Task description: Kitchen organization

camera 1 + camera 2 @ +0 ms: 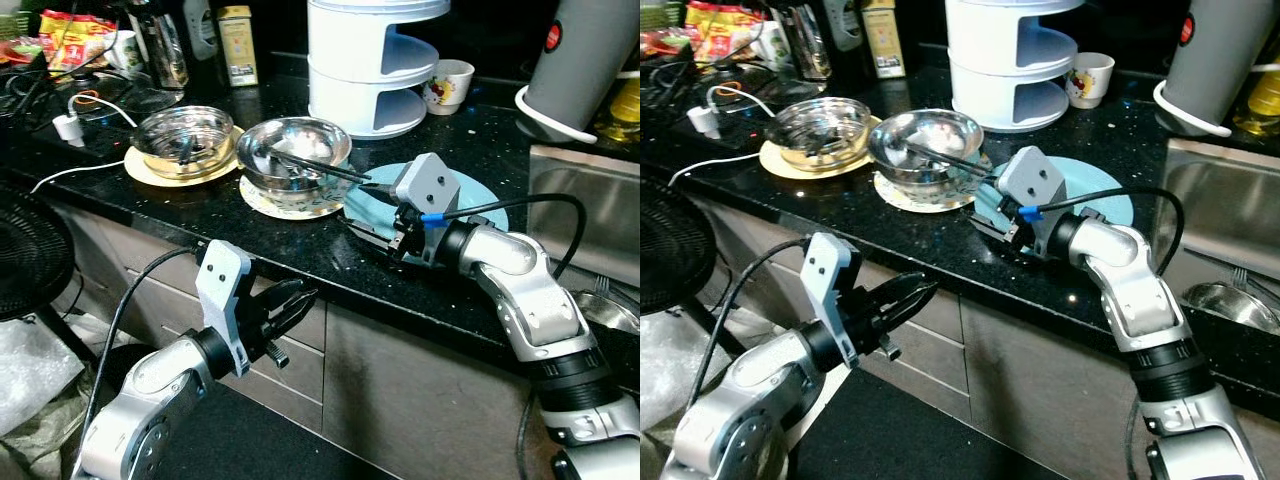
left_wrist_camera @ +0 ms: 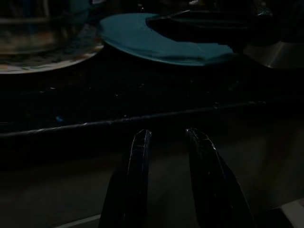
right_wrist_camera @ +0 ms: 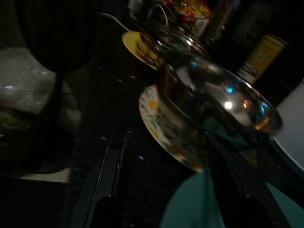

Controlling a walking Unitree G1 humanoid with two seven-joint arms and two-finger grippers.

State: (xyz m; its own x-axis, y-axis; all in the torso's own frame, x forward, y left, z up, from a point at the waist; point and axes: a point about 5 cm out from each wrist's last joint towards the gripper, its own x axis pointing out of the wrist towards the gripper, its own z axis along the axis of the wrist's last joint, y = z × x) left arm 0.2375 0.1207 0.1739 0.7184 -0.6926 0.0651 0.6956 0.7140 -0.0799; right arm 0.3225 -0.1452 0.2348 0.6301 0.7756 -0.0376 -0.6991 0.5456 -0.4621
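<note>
A teal plate (image 1: 478, 207) lies flat near the front edge of the black counter (image 1: 150, 205). My right gripper (image 1: 364, 212) is open at the plate's left rim, one finger above and one low beside it. In the right wrist view its fingers (image 3: 107, 175) stand wide apart, with the teal plate (image 3: 190, 204) between them. Just beyond is a steel bowl (image 1: 293, 150) on a patterned plate (image 1: 262, 200), with dark thin utensils (image 1: 318, 165) resting in it. A second steel bowl (image 1: 187, 135) sits on a yellow plate (image 1: 150, 172). My left gripper (image 1: 300, 302) hangs open in front of the counter edge, holding nothing.
A white tiered rack (image 1: 372, 65) and a cup (image 1: 448, 85) stand at the back. A steel sink (image 1: 585, 215) lies to the right, below a grey appliance (image 1: 590, 55). Cables and a charger (image 1: 68, 126) lie at the left, with a black fan (image 1: 30, 262) below. Cabinet drawers (image 1: 400, 370) face me.
</note>
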